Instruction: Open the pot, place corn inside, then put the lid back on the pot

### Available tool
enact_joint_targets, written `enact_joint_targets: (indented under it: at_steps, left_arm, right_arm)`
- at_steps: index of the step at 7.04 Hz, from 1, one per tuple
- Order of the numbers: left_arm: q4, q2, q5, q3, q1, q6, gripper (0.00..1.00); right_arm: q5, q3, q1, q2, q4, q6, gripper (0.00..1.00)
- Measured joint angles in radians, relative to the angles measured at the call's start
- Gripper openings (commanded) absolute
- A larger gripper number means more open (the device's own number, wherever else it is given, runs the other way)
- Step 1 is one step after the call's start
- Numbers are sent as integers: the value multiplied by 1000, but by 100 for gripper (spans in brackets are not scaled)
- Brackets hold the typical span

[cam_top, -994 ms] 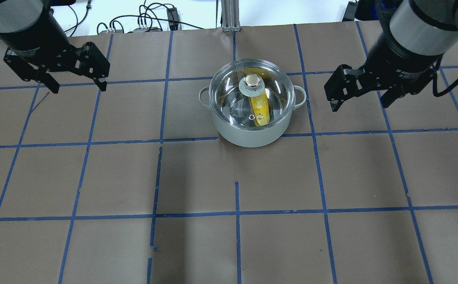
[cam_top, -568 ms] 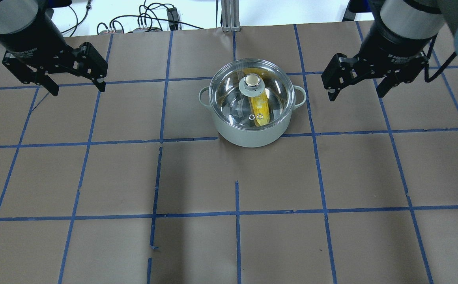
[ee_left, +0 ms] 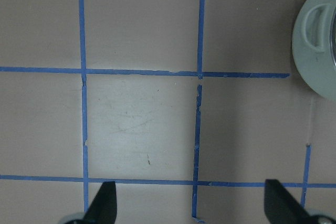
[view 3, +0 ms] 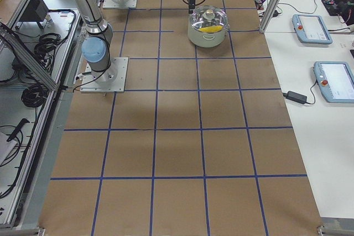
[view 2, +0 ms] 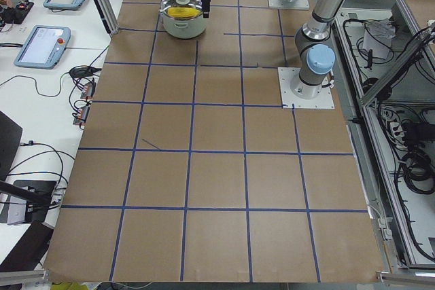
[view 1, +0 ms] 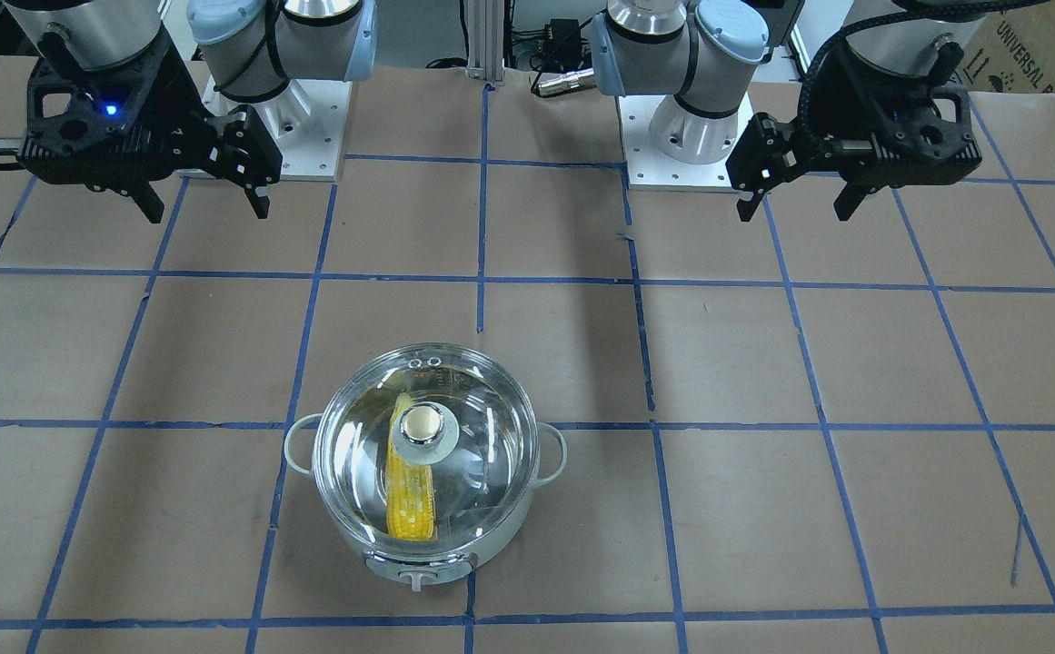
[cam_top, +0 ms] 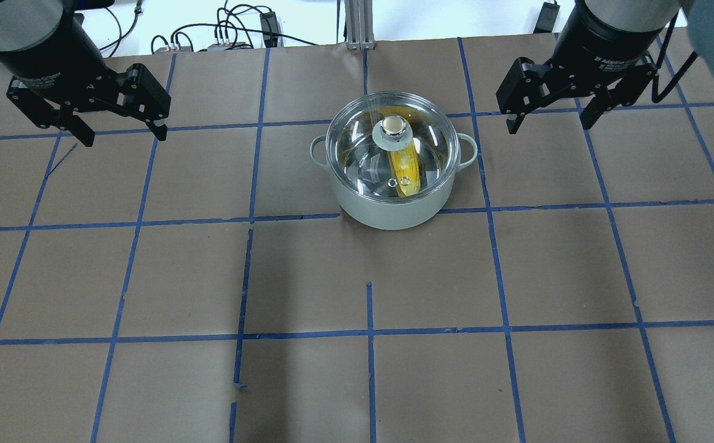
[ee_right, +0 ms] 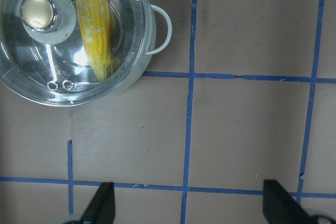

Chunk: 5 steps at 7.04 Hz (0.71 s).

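The corn [cam_top: 407, 169] lies inside the pot [cam_top: 393, 212], seen through the glass lid [cam_top: 357, 157] seated on the rim. The lid's knob [cam_top: 392, 127] hides part of the cob. In the left wrist view the pot is cut off at the edge, with only one loop handle [ee_left: 308, 24] showing. The left hand [cam_top: 123, 136] and the right hand [cam_top: 548, 125] hang well apart from the pot on either side, fingers spread, holding nothing. The worktop [cam_top: 357, 381] is brown paper gridded with blue tape [cam_top: 371, 369]. Beyond the pot, cables [cam_top: 224, 27] lie on a white bench.
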Motion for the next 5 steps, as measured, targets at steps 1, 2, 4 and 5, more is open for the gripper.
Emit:
enact_joint_targets:
  at_steps: [1,2,4,5]
  left_arm:
    - [0,1,0,-1,0,0,100]
    - [0,2,1,-1,0,0,100]
    - [0,1,3,0,-1,0,100]
    - [0,3,1,-3,-1,0,100]
  right_arm:
    - [-9,-4,0,10,-1,0,100]
    - [-29,-12,-2,25,0,-1,100]
    - [-43,-27,-3,37,2,-3,100]
    - [-42,-30,-3,37,1,-4,100]
